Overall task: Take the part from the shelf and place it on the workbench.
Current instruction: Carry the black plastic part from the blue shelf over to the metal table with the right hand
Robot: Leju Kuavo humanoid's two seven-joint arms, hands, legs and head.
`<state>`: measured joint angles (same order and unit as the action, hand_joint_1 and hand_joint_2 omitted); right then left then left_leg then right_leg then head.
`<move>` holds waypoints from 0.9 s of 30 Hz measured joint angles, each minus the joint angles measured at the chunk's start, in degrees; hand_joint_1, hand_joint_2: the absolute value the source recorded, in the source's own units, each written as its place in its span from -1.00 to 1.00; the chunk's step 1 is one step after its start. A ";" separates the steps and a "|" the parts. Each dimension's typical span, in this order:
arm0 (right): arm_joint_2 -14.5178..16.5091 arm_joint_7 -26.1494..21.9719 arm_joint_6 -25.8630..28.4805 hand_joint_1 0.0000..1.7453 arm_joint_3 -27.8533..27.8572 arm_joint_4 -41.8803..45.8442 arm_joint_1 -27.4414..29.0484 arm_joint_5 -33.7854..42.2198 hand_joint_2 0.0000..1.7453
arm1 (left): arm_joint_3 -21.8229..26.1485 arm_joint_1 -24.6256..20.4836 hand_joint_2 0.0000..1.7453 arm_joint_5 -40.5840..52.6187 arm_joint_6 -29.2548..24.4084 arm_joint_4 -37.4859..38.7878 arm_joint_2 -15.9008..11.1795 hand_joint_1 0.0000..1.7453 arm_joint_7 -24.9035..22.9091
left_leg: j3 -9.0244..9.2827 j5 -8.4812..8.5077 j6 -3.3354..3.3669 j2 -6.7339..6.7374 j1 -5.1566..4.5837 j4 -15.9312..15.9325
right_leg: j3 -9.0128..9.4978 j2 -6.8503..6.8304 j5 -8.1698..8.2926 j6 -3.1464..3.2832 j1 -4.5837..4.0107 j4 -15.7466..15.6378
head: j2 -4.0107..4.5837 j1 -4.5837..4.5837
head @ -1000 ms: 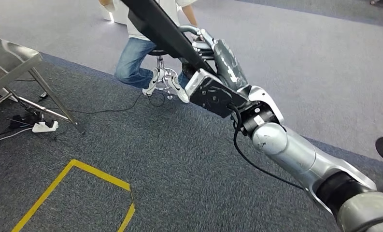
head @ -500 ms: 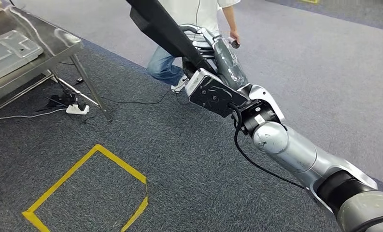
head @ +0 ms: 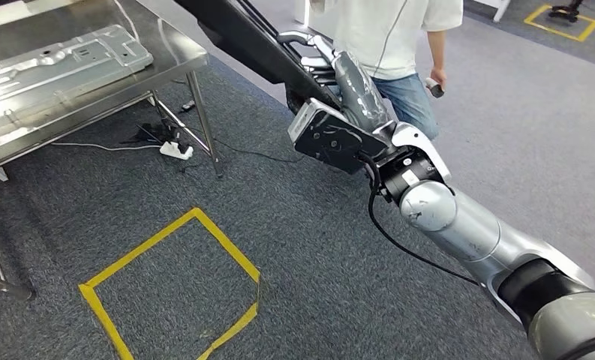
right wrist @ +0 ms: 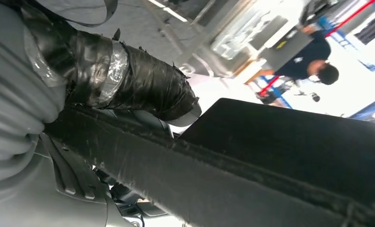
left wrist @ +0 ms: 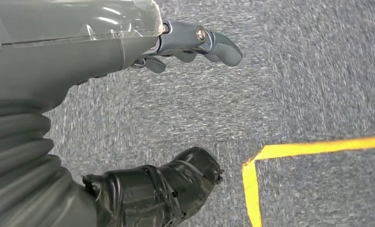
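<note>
Ahead of me a grey carpet [head: 332, 247] covers the floor, marked with a square outline of yellow tape [head: 175, 289]. On it, under the steel table, a white power strip [head: 175, 150] lies among dark cables, beside a slanted table leg [head: 203, 124]. Further off on the carpet sits a person [head: 399, 45] in a white shirt and blue jeans, holding a small dark object [head: 434, 90] in one hand, and another yellow taped square [head: 561, 21] lies at the far right.
</note>
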<state>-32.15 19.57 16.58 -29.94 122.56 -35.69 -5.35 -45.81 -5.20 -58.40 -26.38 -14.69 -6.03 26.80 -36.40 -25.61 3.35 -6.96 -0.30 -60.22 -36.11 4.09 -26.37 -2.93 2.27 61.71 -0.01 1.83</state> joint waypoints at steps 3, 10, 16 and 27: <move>-0.25 0.08 -0.15 1.00 0.00 0.05 -0.13 0.02 1.00 | 0.00 0.29 1.00 -0.04 -0.01 0.00 -0.03 -1.00 -0.01 | -0.78 0.06 -1.06 -2.08 0.24 0.02 | 0.77 -0.67 -0.17 0.76 -0.07 -1.32 | -0.01 -0.04; -0.36 0.11 -0.42 1.00 0.00 0.05 -0.47 0.05 1.00 | -0.02 0.18 1.00 -0.09 -0.05 0.00 0.07 -1.00 0.00 | -9.17 -4.29 -3.21 6.41 0.91 -14.38 | 3.66 -6.36 -1.38 2.25 0.15 -2.45 | 0.01 -0.36; -0.57 0.20 -0.82 1.00 0.00 0.10 -0.55 0.35 1.00 | -0.02 0.08 1.00 -0.32 -0.12 0.00 -0.03 -1.00 -0.17 | -3.07 2.63 -2.91 11.17 0.46 -0.22 | 6.27 -10.42 -3.61 0.39 -0.29 -2.75 | 0.01 -0.46; -2.32 5.48 -2.91 1.00 -0.18 -0.32 0.17 0.82 1.00 | -0.02 0.01 1.00 -0.45 0.29 0.02 -0.04 -1.00 -0.04 | -0.96 1.14 0.35 5.21 0.11 0.94 | -2.85 -4.17 -6.92 0.28 -1.12 10.54 | 0.00 0.06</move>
<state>-34.47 25.05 13.66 -30.12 122.24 -35.52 -4.53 -45.83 -5.19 -58.84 -26.09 -14.67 -6.08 26.76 -37.37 -24.47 3.71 -1.75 -0.19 -59.28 -38.96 -0.07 -33.29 -2.65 1.15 72.25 -0.01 1.89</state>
